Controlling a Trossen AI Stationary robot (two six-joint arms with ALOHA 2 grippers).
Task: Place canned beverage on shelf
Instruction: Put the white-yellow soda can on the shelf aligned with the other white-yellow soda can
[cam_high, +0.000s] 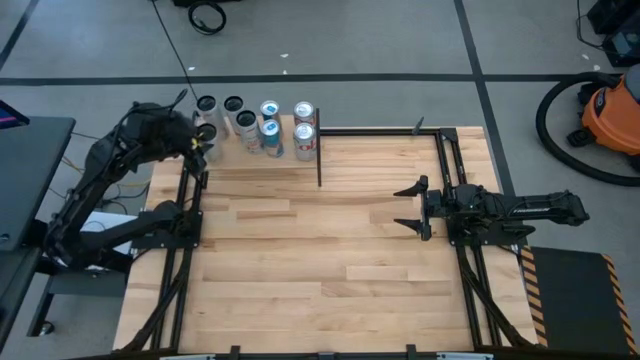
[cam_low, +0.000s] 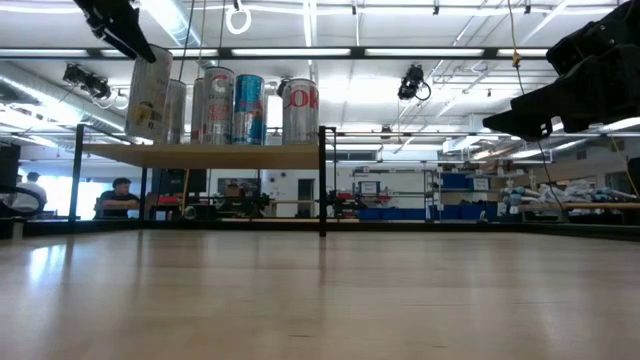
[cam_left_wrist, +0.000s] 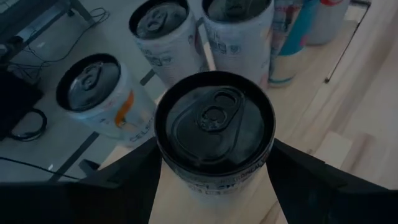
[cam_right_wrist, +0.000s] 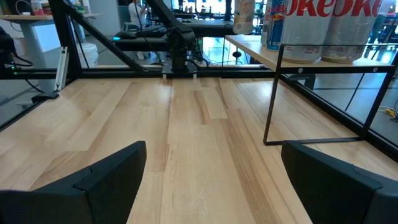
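My left gripper (cam_high: 200, 143) is at the table's far left over the shelf (cam_low: 230, 155) and is shut on a pale can with a dark top (cam_left_wrist: 214, 124). In the low view this can (cam_low: 150, 95) is slightly tilted at the shelf's left end, its bottom right at the shelf top; whether it touches I cannot tell. Several other cans (cam_high: 270, 125) stand upright on the shelf beside it. My right gripper (cam_high: 402, 206) is open and empty above the table's right half, pointing toward the table's left. My left gripper pinches the can's upper side wall (cam_left_wrist: 168, 180) between its two fingers, one on each side just under the rim. The fingers come from above, pointing down. The can hangs below them, slightly tilted, top up.
The shelf stands on thin black rods, with a black corner post (cam_low: 322, 180) at its right end. A white can with an orange mark (cam_left_wrist: 93, 93) and two more cans (cam_left_wrist: 165, 31) stand close to the held one. The wooden tabletop (cam_high: 320, 260) lies between the arms.
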